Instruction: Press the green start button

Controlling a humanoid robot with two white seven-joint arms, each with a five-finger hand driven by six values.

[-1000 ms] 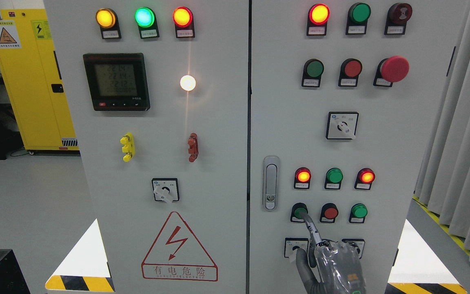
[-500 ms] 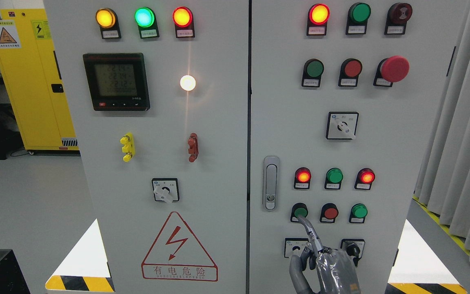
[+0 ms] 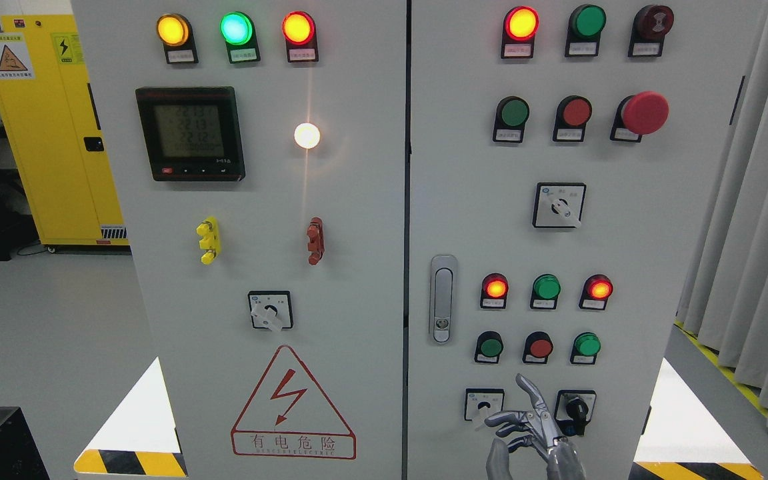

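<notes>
The green push button (image 3: 491,347) sits at the left of the lower button row on the right cabinet door (image 3: 624,253). It is uncovered. My right hand (image 3: 523,423) shows at the bottom edge, below and a little right of that button. It is off the panel's buttons, and its fingers (image 3: 529,392) are spread and hold nothing. The index finger points up toward the gap between the green button and the red button (image 3: 540,347). The left hand is out of view.
A second green button (image 3: 587,345) ends the same row. Indicator lamps (image 3: 547,287) sit above it and two rotary switches (image 3: 484,404) below. A door latch (image 3: 443,298) is to the left. A red mushroom stop button (image 3: 644,112) is higher up. Grey curtains (image 3: 757,220) hang at the right.
My right hand's index fingertip was on the green button one second ago. The hand has since drawn back and down, and its curled fingers have spread open.
</notes>
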